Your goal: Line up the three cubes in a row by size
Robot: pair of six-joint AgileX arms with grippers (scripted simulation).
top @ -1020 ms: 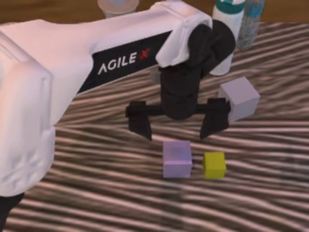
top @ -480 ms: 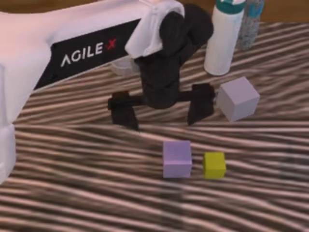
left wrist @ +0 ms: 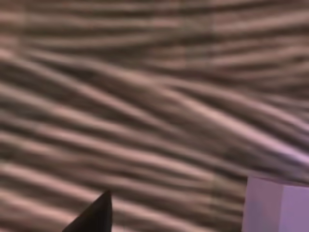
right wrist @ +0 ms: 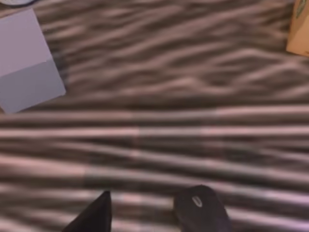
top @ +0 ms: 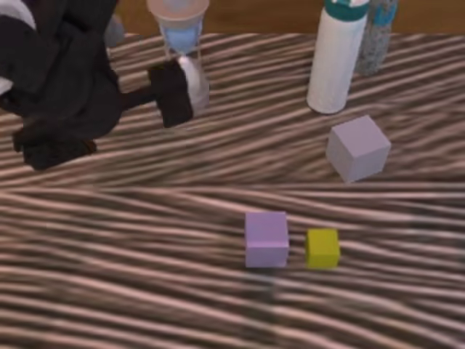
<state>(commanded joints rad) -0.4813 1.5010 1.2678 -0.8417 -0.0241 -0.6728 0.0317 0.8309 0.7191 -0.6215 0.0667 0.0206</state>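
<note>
Left hand (top: 109, 120) pulled back to bench's far-left corner, fingers spread wide, holding nothing.
Purple cube (top: 267, 238) and yellow cube (top: 322, 248) side by side mid-bench; grey cube (top: 357, 148) apart, toward far right beside white bottle (top: 335, 58). Risk: knocking bottle when reaching for grey cube. Earlier hovered over cubes. Right hand: open, empty.
</note>
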